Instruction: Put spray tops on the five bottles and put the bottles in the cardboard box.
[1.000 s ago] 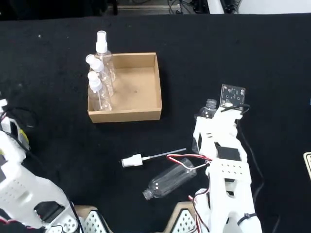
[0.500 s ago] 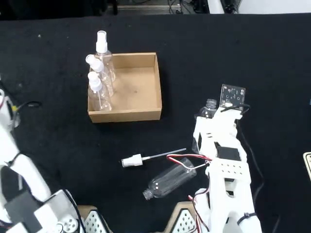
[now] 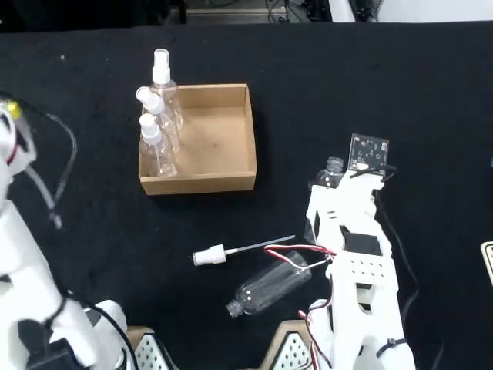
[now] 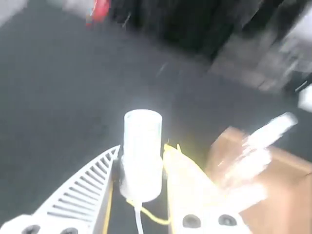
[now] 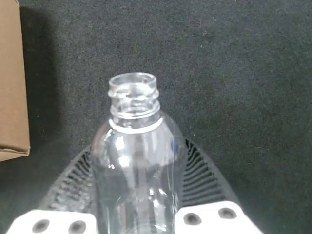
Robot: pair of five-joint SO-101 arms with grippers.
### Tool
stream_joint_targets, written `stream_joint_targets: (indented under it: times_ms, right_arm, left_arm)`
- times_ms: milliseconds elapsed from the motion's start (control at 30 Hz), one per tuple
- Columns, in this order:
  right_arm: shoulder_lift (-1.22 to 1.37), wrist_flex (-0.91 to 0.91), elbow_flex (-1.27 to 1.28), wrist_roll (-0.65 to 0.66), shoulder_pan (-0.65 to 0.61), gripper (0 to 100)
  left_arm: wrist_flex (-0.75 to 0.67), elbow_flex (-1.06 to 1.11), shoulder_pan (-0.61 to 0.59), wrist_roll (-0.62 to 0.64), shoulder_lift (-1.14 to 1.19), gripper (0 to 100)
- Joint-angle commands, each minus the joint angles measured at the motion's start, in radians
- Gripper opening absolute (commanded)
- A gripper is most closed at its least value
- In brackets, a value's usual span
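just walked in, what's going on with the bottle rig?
Right gripper is shut on an uncapped bottle, upright, apart from the cardboard box. Left gripper holds a spray top. Three capped bottles stand in the box; one bare bottle and one loose spray top lie on the table.

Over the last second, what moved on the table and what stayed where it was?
The left arm rose from the near left corner and stretched away along the left edge, left gripper shut on a white plastic spray top. Unmoved: right gripper holding the upright clear plastic bottle, brown cardboard box, three capped bottles, loose spray top, lying bottle.
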Motion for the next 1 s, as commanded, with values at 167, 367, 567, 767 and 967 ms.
stream_joint_targets:
  times_ms: [167,367,567,767,967]
  right_arm:
    - [-0.044,-0.025,-0.008,0.003,0.012,1.1]
    - [-0.045,-0.018,-0.01,-0.005,0.012,1.1]
    - [-0.124,-0.008,0.012,-0.006,0.011,1.1]
    - [-0.36,0.017,0.13,0.005,-0.089,1.1]
    - [-0.568,0.106,0.197,0.037,-0.167,1.1]
  left_arm:
    - [-0.203,-0.188,0.417,0.13,-0.044,3]
    - [-0.17,-0.275,0.634,0.143,-0.044,3]
    - [-0.104,-0.271,0.671,0.143,-0.034,3]
    - [-0.144,-0.189,0.671,0.141,-0.044,3]
    - [-0.235,-0.091,0.69,0.149,-0.035,3]
